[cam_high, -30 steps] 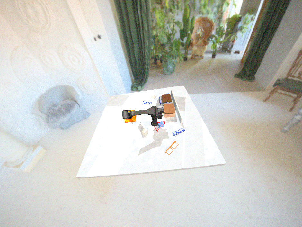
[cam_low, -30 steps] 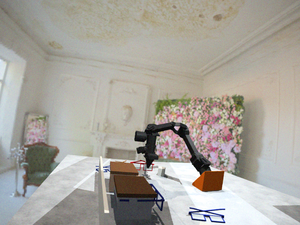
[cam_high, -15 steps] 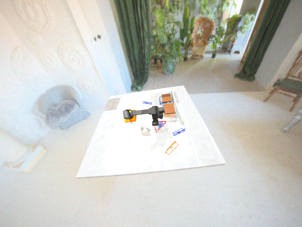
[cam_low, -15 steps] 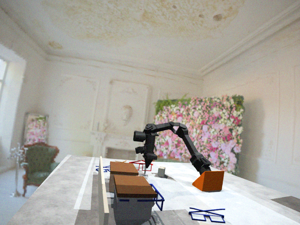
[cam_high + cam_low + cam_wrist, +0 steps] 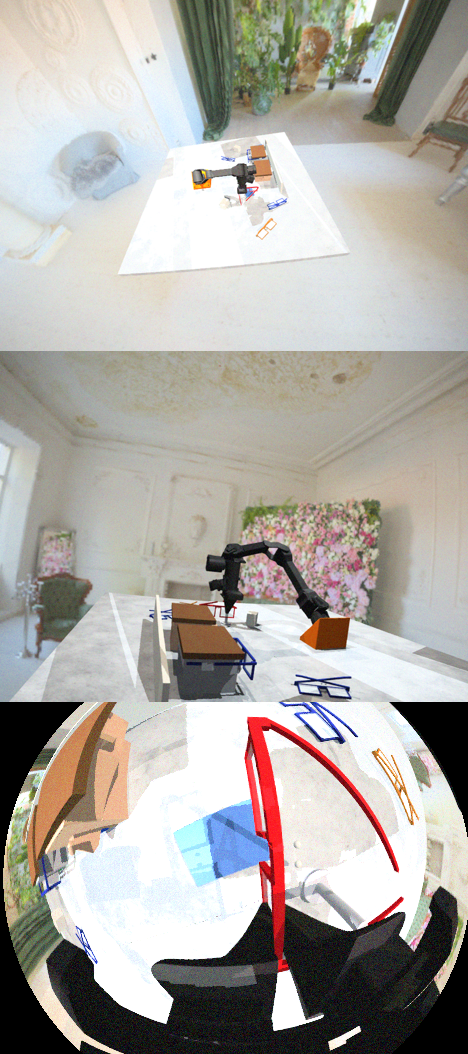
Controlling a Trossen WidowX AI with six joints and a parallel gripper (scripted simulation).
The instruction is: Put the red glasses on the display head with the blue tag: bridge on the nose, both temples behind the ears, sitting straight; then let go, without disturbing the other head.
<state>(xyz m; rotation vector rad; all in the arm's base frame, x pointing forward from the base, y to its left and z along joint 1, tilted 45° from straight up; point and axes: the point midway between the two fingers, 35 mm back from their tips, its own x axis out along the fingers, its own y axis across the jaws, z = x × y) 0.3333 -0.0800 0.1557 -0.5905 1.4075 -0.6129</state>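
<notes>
My gripper (image 5: 242, 192) (image 5: 227, 611) (image 5: 269, 907) points down and is shut on the red glasses (image 5: 252, 187) (image 5: 221, 606) (image 5: 270, 812), near one end of their front. The glasses are in the air, their temples unfolded on the side away from the heads. The tan head (image 5: 263, 177) (image 5: 118, 777), with a brown top, stands apart from them. A flat blue square (image 5: 249, 193) (image 5: 200, 847) lies on the table near it. I cannot make out a tag on the head itself. The other, grey head (image 5: 207, 679) wears blue glasses (image 5: 248, 155) (image 5: 249, 663).
An upright panel (image 5: 275, 166) (image 5: 160, 649) stands behind the heads. A grey post (image 5: 226, 618) (image 5: 340, 904) stands below the red glasses, near a pale block (image 5: 225, 204) (image 5: 252, 619). Orange glasses (image 5: 271, 219) and two pairs of blue glasses lie on the table.
</notes>
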